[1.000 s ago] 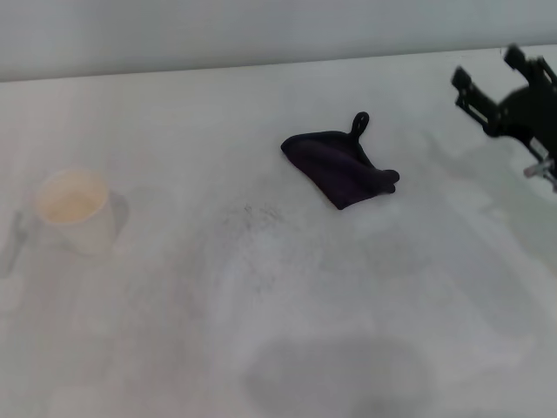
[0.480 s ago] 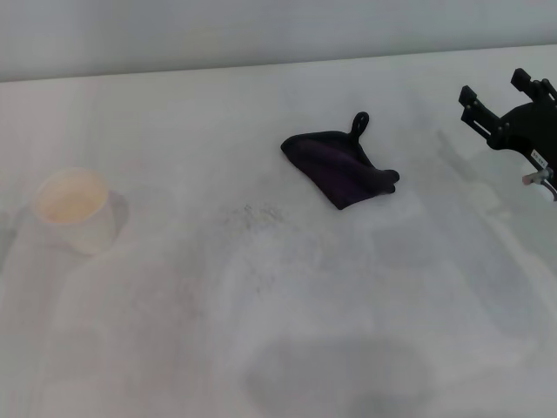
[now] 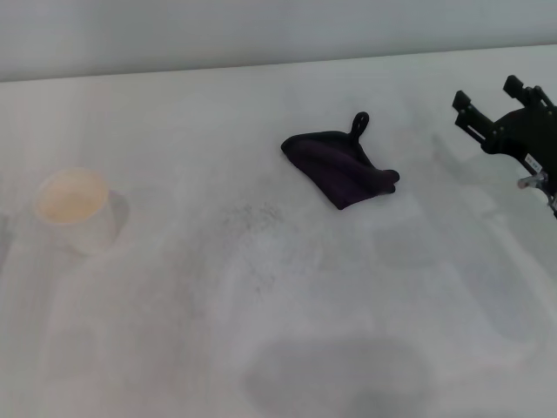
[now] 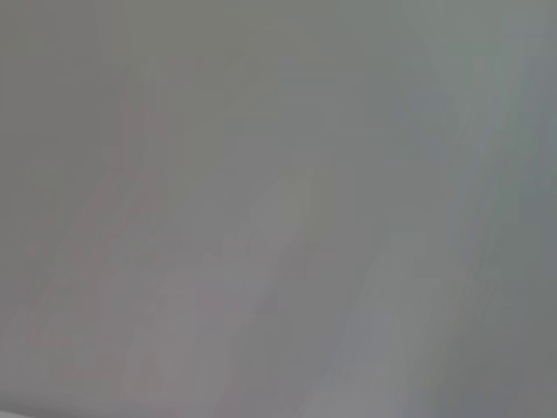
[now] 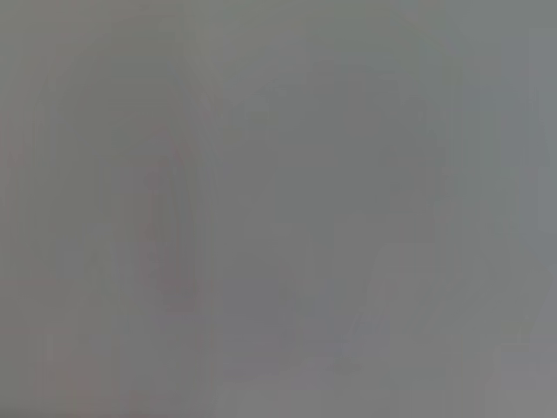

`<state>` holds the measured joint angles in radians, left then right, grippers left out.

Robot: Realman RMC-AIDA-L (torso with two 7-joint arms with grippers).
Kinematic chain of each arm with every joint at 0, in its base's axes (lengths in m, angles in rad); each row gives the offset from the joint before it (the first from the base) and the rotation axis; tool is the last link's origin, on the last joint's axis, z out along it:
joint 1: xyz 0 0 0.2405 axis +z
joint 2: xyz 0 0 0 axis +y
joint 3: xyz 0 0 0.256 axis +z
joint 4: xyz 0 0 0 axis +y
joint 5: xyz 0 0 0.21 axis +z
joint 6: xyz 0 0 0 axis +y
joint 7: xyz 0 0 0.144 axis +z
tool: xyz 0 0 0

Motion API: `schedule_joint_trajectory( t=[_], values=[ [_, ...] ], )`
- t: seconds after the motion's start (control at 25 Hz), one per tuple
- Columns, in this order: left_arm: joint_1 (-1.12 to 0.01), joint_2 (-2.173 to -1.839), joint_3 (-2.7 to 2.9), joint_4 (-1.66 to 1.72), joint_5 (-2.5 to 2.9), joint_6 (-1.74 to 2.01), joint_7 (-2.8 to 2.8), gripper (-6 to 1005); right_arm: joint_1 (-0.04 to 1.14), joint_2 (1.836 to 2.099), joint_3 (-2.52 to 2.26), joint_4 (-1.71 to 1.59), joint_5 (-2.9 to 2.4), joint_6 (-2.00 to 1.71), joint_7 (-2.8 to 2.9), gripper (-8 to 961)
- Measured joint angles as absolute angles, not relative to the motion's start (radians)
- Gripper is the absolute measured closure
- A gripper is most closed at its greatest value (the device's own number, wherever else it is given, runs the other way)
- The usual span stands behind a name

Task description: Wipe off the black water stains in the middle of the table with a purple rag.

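The purple rag [image 3: 338, 165] lies crumpled on the white table [image 3: 174, 331], a little right of the middle, its loop pointing toward the far edge. No round black blot shows; only faint grey speckles [image 3: 254, 214] lie left of and nearer than the rag. My right gripper [image 3: 487, 94] is open and empty, hovering at the right edge, well to the right of the rag. My left gripper is out of view. Both wrist views show only blank grey.
A white paper cup [image 3: 74, 209] stands at the left. A large faint grey shadow patch [image 3: 339, 374] lies on the table near the front edge.
My right gripper drifted right and slightly down, then came back a little to the left. The rag and cup have not moved.
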<state>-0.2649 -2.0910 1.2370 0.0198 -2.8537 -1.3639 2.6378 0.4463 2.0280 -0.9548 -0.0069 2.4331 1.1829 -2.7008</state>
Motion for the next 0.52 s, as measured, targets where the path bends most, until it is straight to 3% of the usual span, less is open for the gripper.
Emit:
schedule_joint_trajectory(
  t=[0.52],
  values=[
    [-0.273,-2.089,1.238,0.012,-2.852,-1.362,2.637,116,0.454,2.028,-0.955,0.023,2.431,1.187,-2.681,76]
  ],
)
